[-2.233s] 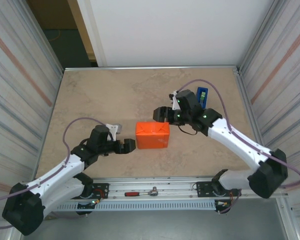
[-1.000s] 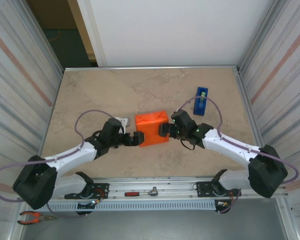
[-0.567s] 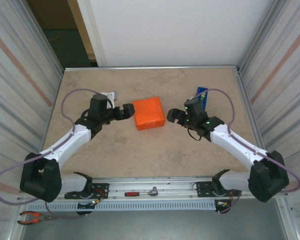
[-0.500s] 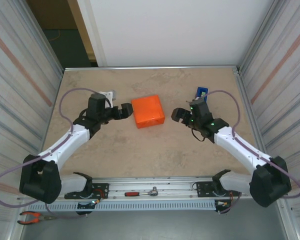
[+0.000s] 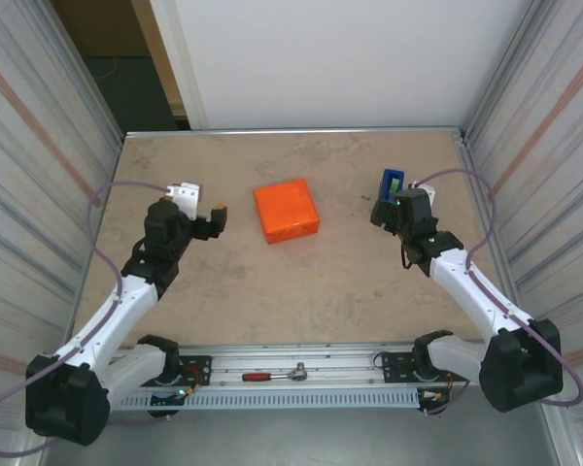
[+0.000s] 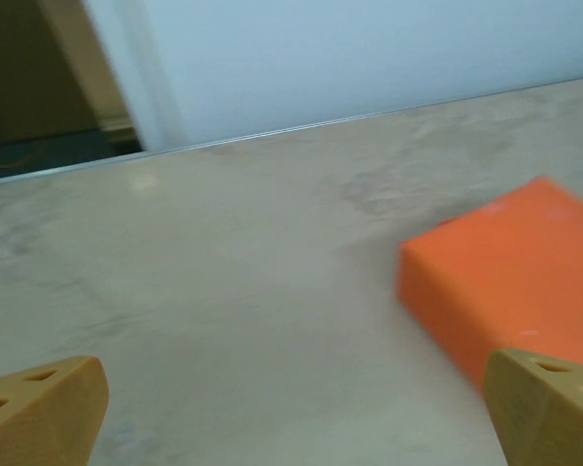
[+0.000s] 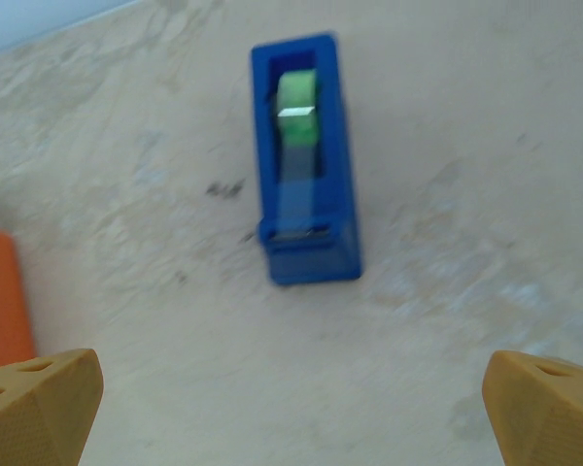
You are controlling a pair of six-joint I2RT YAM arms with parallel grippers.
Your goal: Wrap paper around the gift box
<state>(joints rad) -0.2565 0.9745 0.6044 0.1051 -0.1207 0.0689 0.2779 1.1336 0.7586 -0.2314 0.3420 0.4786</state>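
At the near edge a red-handled ratchet [image 5: 277,374] lies on the mounting rail. Past it, both arms reach out to either side. The left gripper [image 6: 291,413] has its jaws spread wide and holds nothing, well apart from the paper [image 5: 286,211]. The paper is folded into a tidy orange block mid-table, with the gift box presumably inside. The right gripper [image 7: 291,398] is equally wide and empty and hangs over the blue tape dispenser [image 7: 304,160], likely just passing it while drawing back. The blurred wrist view leaves it unclear whether any tape is already on. The tabletop [image 5: 223,301] is beige and marbled. Corrugated side walls, a white back panel [image 5: 340,58] and a dark doorway close it in.
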